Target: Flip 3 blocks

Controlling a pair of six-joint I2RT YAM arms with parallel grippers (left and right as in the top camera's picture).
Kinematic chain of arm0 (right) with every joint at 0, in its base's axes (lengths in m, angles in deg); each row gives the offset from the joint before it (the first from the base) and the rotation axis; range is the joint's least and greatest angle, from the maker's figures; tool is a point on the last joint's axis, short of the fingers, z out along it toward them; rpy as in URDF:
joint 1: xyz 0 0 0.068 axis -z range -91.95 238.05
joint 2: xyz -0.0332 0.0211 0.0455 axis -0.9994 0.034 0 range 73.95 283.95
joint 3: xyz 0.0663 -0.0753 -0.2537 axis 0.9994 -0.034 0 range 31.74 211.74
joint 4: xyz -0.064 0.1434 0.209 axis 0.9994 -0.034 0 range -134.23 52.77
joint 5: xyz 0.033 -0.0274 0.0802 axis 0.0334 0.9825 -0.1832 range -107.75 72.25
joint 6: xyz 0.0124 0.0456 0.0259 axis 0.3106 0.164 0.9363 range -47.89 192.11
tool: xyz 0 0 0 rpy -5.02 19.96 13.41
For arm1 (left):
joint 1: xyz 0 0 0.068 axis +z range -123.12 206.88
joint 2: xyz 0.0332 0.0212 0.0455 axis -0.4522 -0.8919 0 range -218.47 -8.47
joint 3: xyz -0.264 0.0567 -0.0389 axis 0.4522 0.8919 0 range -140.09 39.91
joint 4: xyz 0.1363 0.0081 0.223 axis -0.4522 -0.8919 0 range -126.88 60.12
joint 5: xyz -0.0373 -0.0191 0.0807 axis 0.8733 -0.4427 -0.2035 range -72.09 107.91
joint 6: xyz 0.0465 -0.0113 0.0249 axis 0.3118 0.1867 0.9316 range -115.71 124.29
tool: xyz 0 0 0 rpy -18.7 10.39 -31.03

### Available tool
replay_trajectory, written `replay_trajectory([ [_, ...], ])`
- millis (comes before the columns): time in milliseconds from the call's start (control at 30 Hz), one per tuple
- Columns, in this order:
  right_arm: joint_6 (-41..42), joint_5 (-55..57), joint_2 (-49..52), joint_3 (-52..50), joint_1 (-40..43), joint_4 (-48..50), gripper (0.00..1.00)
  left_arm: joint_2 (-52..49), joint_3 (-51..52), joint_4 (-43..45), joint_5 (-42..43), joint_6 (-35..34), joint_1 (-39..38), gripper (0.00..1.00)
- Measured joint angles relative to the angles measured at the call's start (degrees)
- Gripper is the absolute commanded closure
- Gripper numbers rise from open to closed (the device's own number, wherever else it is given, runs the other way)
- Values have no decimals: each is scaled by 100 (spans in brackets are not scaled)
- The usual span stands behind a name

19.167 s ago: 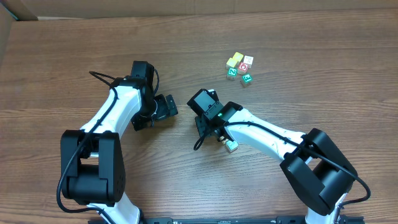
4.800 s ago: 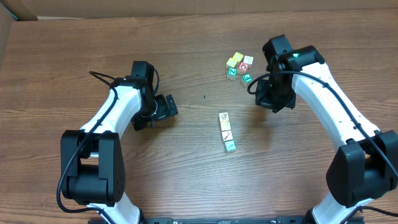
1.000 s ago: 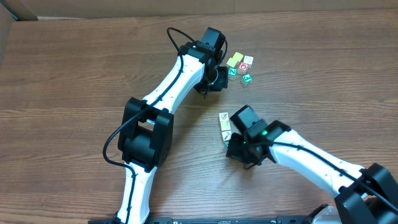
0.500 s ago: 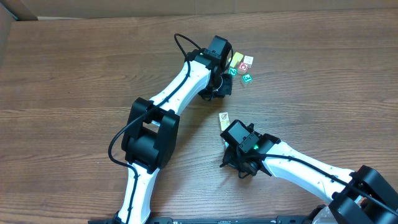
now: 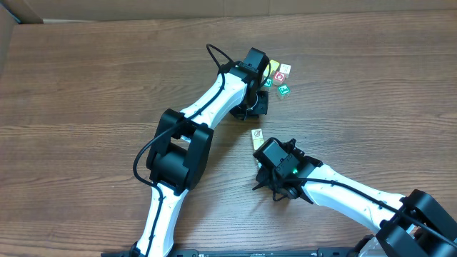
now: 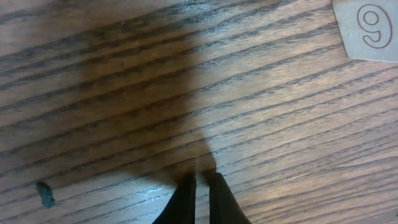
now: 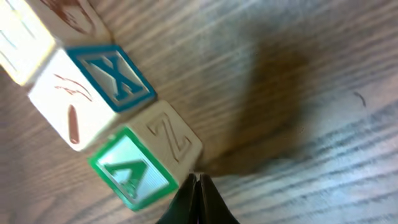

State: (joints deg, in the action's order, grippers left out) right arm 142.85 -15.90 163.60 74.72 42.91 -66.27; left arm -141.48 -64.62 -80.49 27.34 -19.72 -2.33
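Four blocks lie in a row. In the right wrist view the green-faced block (image 7: 134, 171) shows a carved Z on its side, next to it is a white block with a blue X face (image 7: 93, 93), and a pale block (image 7: 18, 37) sits at the frame's edge. My right gripper (image 7: 196, 182) is shut, its tips at the green-faced block's lower corner. From overhead only the row's top block (image 5: 257, 135) and part of the next one show; the right arm hides the others. My left gripper (image 6: 202, 179) is shut over bare wood, holding nothing.
A cluster of other cubes lies at the back right: a yellow one (image 5: 273, 66), a red-marked white one (image 5: 283, 72) and a green one (image 5: 283, 90), beside the left arm's end (image 5: 257, 100). A tan block marked 9 (image 6: 368, 28) lies at the left wrist view's top corner.
The left arm has reached farther right toward the cluster. The right arm has swung over the row of blocks and now covers its lower two. Both grippers have closed.
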Motion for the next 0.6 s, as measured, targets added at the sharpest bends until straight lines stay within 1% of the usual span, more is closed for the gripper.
replay_trajectory([
  [200, 87, 157, 0, 0, 0, -7, 96, 2, 0, -11, 0, 0, -4, 96],
  [600, 129, 70, 0, 0, 0, 17, 96, 2, -2, -107, 2, 0, -7, 96],
])
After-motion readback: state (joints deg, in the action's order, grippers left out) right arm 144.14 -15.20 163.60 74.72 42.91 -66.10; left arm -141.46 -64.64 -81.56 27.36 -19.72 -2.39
